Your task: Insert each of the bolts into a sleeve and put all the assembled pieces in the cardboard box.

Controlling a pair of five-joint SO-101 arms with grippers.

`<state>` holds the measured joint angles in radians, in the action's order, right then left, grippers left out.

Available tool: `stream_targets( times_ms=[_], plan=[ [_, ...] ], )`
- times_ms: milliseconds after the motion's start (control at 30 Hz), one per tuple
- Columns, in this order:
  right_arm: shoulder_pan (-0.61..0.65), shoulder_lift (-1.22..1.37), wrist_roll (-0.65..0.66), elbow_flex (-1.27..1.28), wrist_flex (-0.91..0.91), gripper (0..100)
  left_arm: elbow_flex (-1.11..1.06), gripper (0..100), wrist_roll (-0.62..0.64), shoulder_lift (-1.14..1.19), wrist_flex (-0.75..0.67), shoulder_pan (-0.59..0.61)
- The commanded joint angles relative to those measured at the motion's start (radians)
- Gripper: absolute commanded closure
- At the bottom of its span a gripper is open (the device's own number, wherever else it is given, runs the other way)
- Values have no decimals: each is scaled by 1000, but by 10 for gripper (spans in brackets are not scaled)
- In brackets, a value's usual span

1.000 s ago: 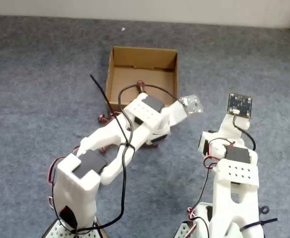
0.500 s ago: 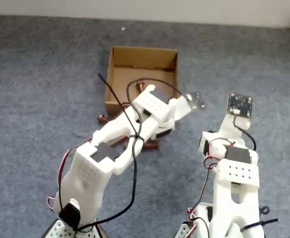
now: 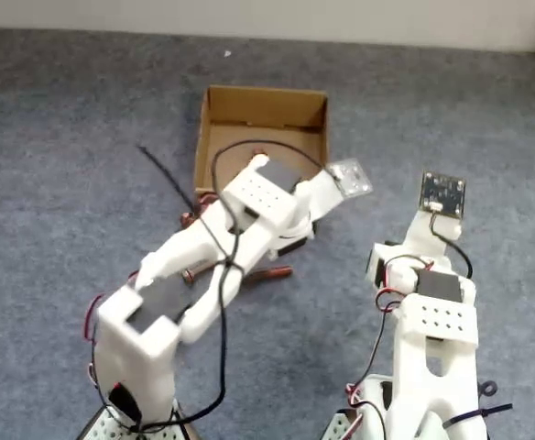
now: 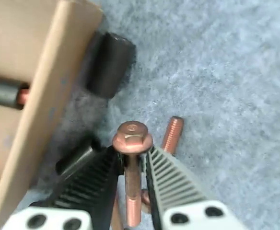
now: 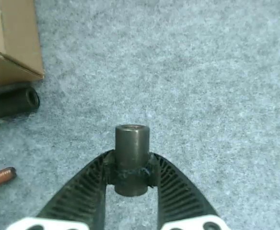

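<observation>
Just beside the cardboard box [image 4: 39,96], the left hand [image 4: 132,157] is clamping a bolt [image 4: 132,138] while the right hand [image 5: 132,167], farther from the box, is gripping a sleeve [image 5: 132,143] upright, so mating them is likely calling for shank-to-bore alignment next.

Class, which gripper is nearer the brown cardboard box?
Left. The left gripper, shut on a copper hex-head bolt, sits beside the brown cardboard box; the right gripper, shut on a black cylindrical sleeve, is farther off.
</observation>
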<state>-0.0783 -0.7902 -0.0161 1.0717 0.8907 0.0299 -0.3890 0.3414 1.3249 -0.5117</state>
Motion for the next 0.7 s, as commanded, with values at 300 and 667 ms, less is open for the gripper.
stream_targets(
  times_ms=[300, 667],
  plan=[
    [67, -41, -12, -19, -18, 992, -512, 995, 137, -835, -219, 94],
    [354, -438, -11, -30, -16, 992, -855, 995, 262, -1465, -296, 208]
  ],
)
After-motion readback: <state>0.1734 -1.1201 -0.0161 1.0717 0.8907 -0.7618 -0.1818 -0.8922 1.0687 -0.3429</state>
